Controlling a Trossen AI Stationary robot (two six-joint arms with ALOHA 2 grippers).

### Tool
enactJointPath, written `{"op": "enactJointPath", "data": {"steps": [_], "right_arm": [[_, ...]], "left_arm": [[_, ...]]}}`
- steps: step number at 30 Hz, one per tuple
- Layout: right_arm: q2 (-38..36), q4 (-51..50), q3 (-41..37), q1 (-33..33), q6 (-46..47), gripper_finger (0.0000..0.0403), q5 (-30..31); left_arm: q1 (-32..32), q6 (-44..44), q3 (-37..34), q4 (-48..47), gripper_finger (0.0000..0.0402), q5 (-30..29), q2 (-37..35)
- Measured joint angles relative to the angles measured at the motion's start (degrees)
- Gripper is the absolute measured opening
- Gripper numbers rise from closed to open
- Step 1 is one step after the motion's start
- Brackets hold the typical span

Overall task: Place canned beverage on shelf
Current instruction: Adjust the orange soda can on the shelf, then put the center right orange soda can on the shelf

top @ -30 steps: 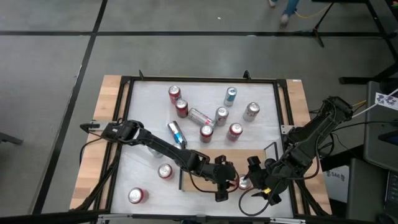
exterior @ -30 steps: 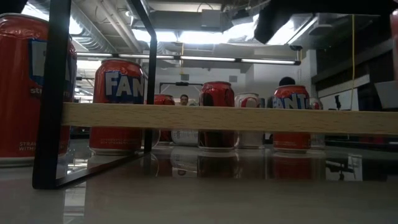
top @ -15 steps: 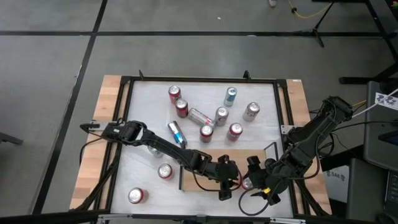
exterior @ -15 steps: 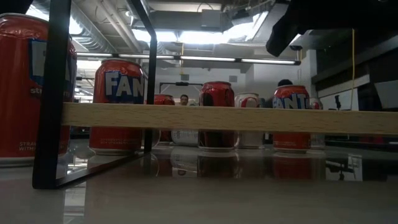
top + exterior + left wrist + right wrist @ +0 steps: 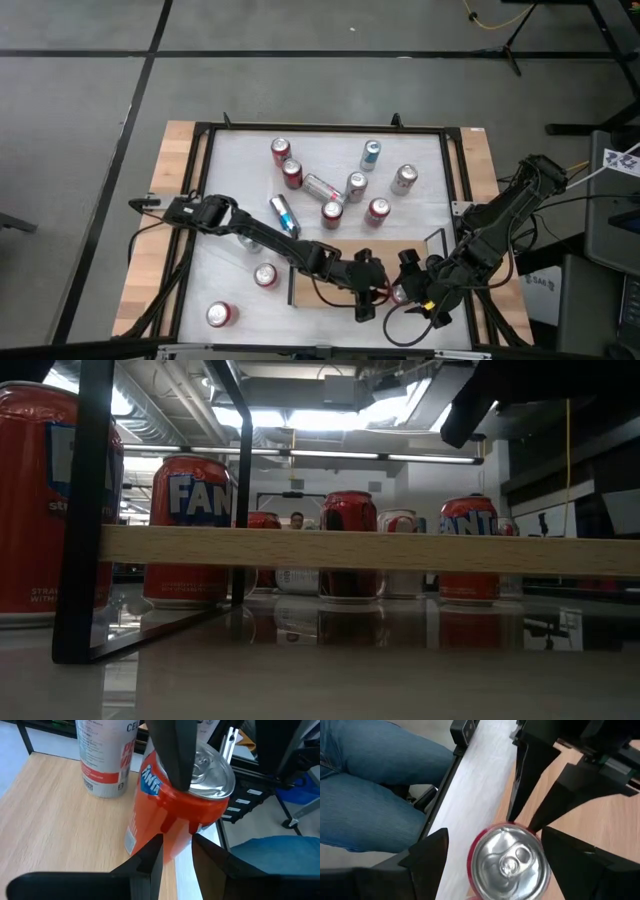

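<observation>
High view entry: Fanta can at the shelf's edge, between both arms

Item: Fanta can (image 5: 175, 815), orange, unopened, tab end up.

Location: on the shelf (image 5: 60, 810), base at the board's edge beside a bare strip of bench (image 5: 480, 775). Leaning rather than upright. Judged mid-placement, not yet stood square.

Right arm's fingers (image 5: 427, 857): spread wide, one on either side of the can, one lying flat along its upper wall in the left wrist view. Taken as gripping the can, given the lean. Approach from above, presumably so as to lower it straight onto the board without knocking the neighbour.

Left arm's fingers (image 5: 147, 865): drawn narrow, holding nothing, tips just before the can's lower wall. Contact not determinable. Probably posted there as a stop, against a slide off the board's edge.

Neighbour: white-and-red can (image 5: 105, 760), upright on the shelf, near the Fanta can but apart from it.

Remaining stock: loose cans (image 5: 381, 211) at the far half and down the left side of the bench, most upright, two lying down, some close to the shelf.

Low view: shelf board raised off the bench on its black rail (image 5: 75, 510).

Beyond the bench rim: a person's legs in blue jeans (image 5: 370, 785).
</observation>
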Motion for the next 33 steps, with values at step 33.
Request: {"op": "enactJointPath", "data": {"steps": [33], "right_arm": [[-0.02,-11.44,13.26,-2.59,-10.17,0.0310,12.94]], "left_arm": [[1.15,6.90,-0.06,-27.33,0.0094,-0.29,-15.97]]}}
